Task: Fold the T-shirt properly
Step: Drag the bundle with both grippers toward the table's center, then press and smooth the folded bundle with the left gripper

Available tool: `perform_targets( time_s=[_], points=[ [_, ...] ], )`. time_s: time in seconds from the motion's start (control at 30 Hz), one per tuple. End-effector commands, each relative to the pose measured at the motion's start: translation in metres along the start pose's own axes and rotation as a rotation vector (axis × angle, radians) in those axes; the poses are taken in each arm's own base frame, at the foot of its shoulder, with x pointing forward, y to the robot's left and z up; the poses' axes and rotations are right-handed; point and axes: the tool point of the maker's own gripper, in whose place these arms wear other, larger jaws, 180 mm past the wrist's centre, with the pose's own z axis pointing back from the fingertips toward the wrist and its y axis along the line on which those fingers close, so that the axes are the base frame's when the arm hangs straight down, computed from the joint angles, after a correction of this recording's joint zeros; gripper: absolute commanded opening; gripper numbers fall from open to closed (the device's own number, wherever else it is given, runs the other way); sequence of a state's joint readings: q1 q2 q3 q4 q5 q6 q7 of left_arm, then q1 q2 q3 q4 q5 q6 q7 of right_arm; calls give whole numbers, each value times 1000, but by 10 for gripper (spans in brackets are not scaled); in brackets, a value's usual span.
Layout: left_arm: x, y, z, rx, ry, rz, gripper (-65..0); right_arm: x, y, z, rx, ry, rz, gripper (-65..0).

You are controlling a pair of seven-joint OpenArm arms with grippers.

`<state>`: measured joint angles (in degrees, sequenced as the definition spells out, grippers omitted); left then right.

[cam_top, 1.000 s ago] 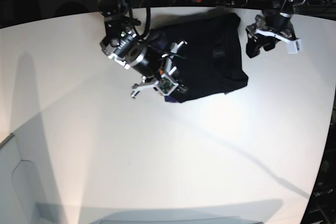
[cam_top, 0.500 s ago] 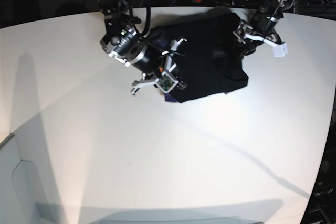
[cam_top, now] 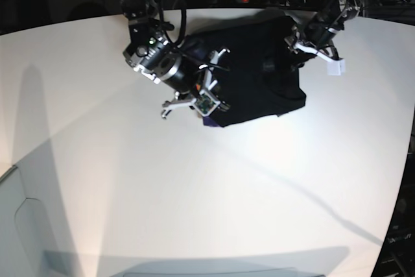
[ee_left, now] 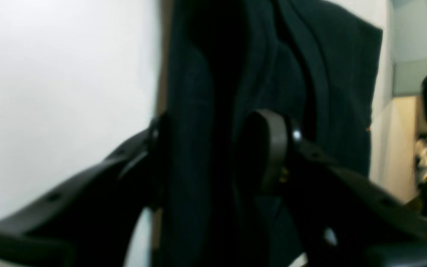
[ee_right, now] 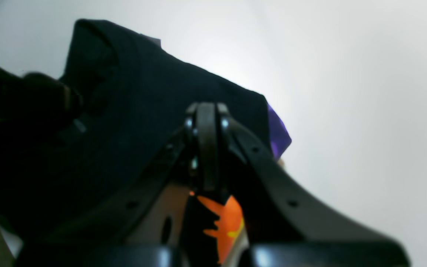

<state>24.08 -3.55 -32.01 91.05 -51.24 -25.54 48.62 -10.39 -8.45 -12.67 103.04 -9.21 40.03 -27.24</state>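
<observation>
The large black cloth T-shirt (cam_top: 249, 72) lay bunched at the white tabletop's (cam_top: 194, 186) far edge. Right pincer (ee_right: 206, 148) was pinched together on its hem w/ orange print. Left pincer (ee_left: 213, 155) straddled a fold, jaws apart. Best approach, imo: clamp fully before lifting, then move both sync'd.

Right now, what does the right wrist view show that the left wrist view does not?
Only the right wrist view shows the right gripper shut on the T-shirt, with an orange print below the jaws and a purple patch at the cloth's edge.

Only the left wrist view shows the left gripper, its fingers on either side of a thick fold of cloth.

Both show the black T-shirt on the white table.
</observation>
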Motion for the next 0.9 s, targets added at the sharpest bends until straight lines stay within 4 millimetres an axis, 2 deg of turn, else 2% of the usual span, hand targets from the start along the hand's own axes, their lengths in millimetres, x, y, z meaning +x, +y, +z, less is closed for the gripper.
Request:
perform_targets(
  time_s=[0.0, 0.1, 0.17, 0.2, 0.33, 0.5, 0.87],
  points=[
    [1, -3, 0, -10, 11, -16, -396, 21, -2, 3, -8, -69, 6, -650],
    [7, -12, -7, -37, 28, -64, -523, 25, -4, 5, -16, -79, 12, -650],
    [7, -16, -13, -51, 57, -102, -633, 24, -12, 11, -40, -78, 22, -650],
    [7, -19, -17, -56, 72, -124, -650, 23, -19, 13, -58, -77, 20, -650],
    [6, -29, -33, -70, 127, -215, -650, 18, -47, 27, -144, -70, 3, -650],
    [3, -49, -68, -94, 238, -407, -650, 6, -88, 51, -276, -51, -26, -650],
    [-13, -103, -147, -136, 553, -1137, -650, -41, -163, 117, -553, 35, -124, -650]
  ],
)
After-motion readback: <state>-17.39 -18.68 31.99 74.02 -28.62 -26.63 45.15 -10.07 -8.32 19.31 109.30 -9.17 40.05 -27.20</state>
